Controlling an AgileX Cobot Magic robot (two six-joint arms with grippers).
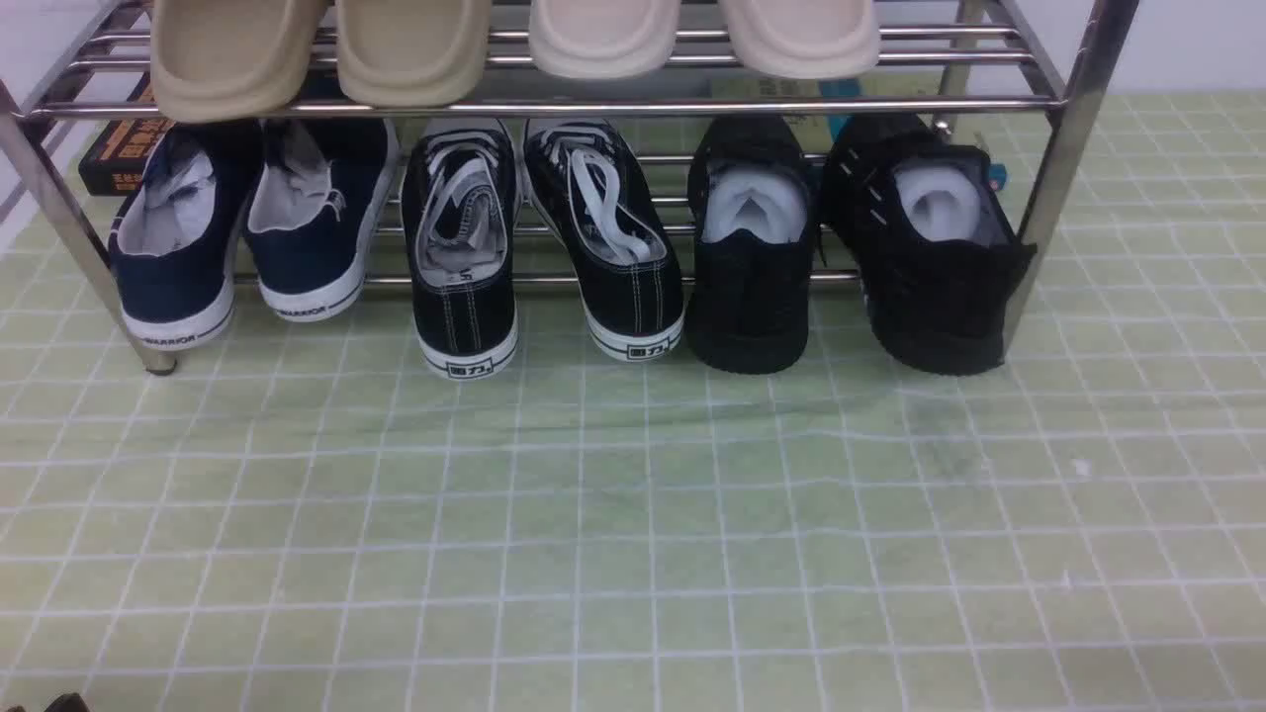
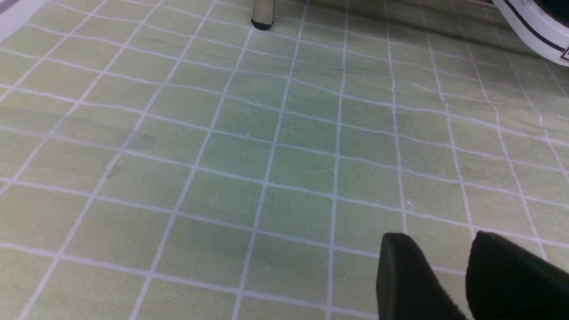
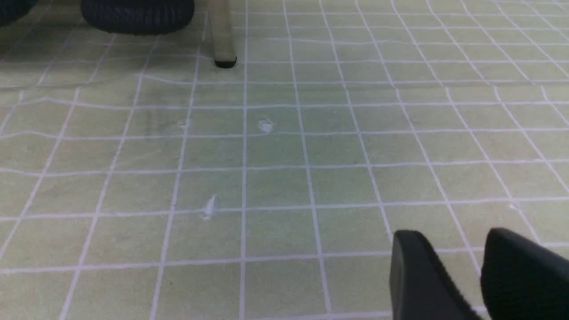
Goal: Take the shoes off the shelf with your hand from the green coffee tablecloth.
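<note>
The shoes, an all-black pair with white paper stuffing, stand heels-out at the right end of the shelf's lower tier: one shoe and its mate beside the right leg. The chrome shelf stands on the green coffee tablecloth. In the right wrist view one black heel shows far off beside the shelf leg. My right gripper is open over bare cloth, nothing between its fingers. My left gripper is open too, low over the cloth. Only the tip of my left gripper shows in the front view.
Navy sneakers and black canvas sneakers with white soles fill the lower tier's left and middle. Beige slippers lie on the upper tier. The left wrist view shows the shelf's leg and a white-soled sneaker.
</note>
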